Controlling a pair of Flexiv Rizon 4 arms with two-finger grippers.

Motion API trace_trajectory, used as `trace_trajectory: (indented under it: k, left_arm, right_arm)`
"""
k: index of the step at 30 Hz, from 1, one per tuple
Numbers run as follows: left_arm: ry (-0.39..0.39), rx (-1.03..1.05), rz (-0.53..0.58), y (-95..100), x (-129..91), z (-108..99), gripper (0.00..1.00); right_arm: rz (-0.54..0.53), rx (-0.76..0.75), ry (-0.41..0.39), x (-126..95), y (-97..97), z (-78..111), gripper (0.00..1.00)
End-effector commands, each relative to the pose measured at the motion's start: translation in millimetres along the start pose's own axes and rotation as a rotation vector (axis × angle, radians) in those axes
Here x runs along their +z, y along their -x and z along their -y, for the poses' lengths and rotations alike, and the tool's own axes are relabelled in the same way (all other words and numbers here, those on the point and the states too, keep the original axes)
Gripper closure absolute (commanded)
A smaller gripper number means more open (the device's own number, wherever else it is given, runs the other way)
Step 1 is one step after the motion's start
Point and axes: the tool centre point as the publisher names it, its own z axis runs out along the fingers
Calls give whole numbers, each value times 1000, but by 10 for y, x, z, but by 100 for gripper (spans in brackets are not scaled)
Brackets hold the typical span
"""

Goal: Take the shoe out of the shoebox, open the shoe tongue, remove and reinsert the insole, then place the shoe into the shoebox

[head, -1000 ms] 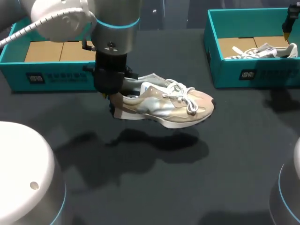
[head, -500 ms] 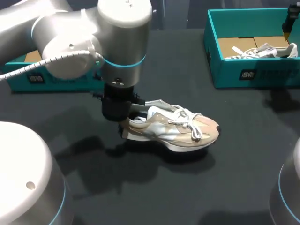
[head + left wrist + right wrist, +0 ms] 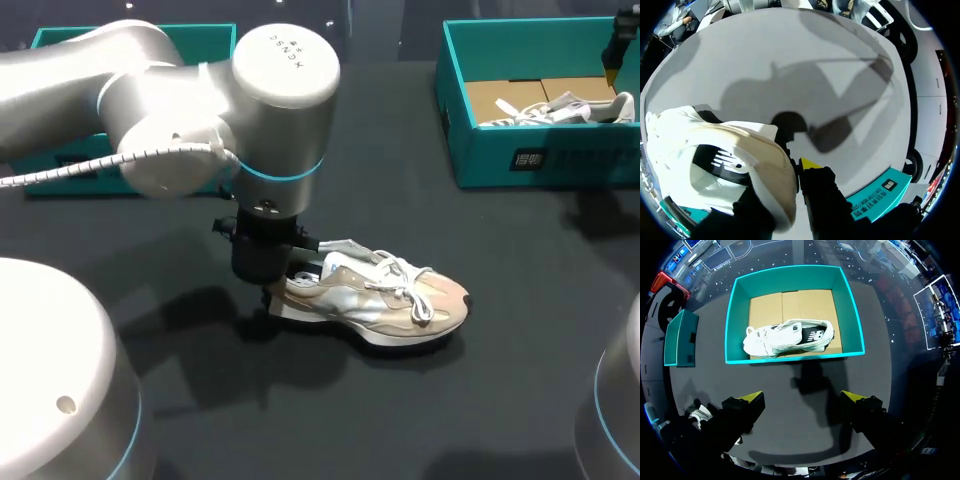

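A: Entry, left gripper: clamped on the heel collar of the beige shoe, with one finger outside the heel and the other apparently inside. Entry, right gripper: fingers wide apart, empty, hanging above the table in front of the right shoebox.

B: Where is the shoe?

A: Mid-table, sole down just above the surface, toe pointing right, outside both boxes.

B: Handling?

A: Judged light. Soft upper, firmer sole, loose laces that may snag. The heel collar gives a firm hold. The tongue is best taken at its top edge.

B: Surface and surroundings?

A: Dark matte table, probably not slippery. Far left, the left shoebox. The right one, far right, holds a white shoe.
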Motion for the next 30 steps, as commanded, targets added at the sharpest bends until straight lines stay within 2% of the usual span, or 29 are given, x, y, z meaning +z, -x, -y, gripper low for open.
trace_trajectory:
  k: [1,9,22,23,24,26,28,30]
  left_arm:
    - [-9,-3,-19,163,134,-66,100]
    - [-4,14,-38,271,265,-73,100]
    - [24,38,-56,344,380,28,100]
    - [26,39,-56,345,380,30,87]
    - [27,40,-55,345,380,32,64]
    - [30,40,-55,346,382,35,44]
    - [32,40,-54,342,383,39,15]
    - [35,39,-53,335,383,39,0]
  right_arm:
    - [1,1,0,0,-4,2,0]
    - [1,1,0,0,-4,2,0]
    - [1,1,0,0,-4,2,0]
    - [1,1,0,0,-4,2,0]
    - [1,1,0,0,-4,2,0]
    - [1,1,0,0,-4,2,0]
    - [1,1,0,0,-4,2,0]
    - [1,1,0,0,-4,2,0]
